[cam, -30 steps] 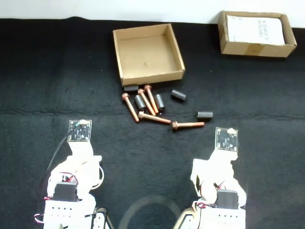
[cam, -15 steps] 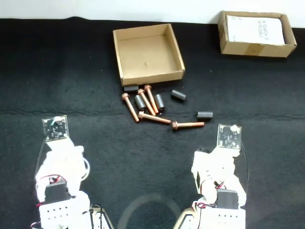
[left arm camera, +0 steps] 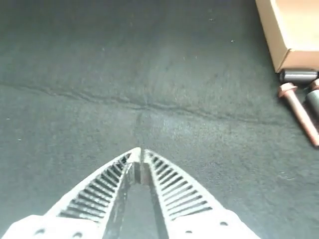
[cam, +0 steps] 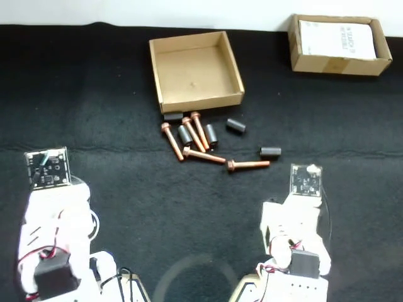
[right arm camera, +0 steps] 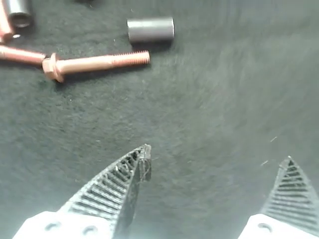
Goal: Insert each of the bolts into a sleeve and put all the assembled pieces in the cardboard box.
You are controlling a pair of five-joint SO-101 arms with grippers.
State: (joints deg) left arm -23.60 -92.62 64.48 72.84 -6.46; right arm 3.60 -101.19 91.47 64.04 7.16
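While nothing is assembled yet, both arms sit on the near side of the black cloth (cam: 113, 94), short of the parts.

Left gripper (left arm camera: 141, 153): jaws closed tip to tip, nothing between them. It hangs over bare cloth, with the parts well off to its right and ahead. Far out on that side are a corner of the cardboard box (left arm camera: 291, 35) and a sleeve (left arm camera: 299, 76) lying at the box's foot. Closed probably because nothing lies within its reach.

Right gripper (right arm camera: 217, 157): jaws spread wide, empty. Ahead of it, toward its left finger, lies the nearest bolt (right arm camera: 97, 62), flat on the cloth. A lone sleeve (right arm camera: 150, 30) lies just beyond the bolt's threaded end, apart from it. The wide spread looks set for that bolt. The pair is isolated, so it is the likely first pick.

The other bolts (cam: 194, 133) and sleeves are jumbled farther ahead, some touching, just before the box's front wall. These look harder to single out. The box is open-topped and empty, beyond the pile. A second box (cam: 337, 64) holding paper sits well off to the right.
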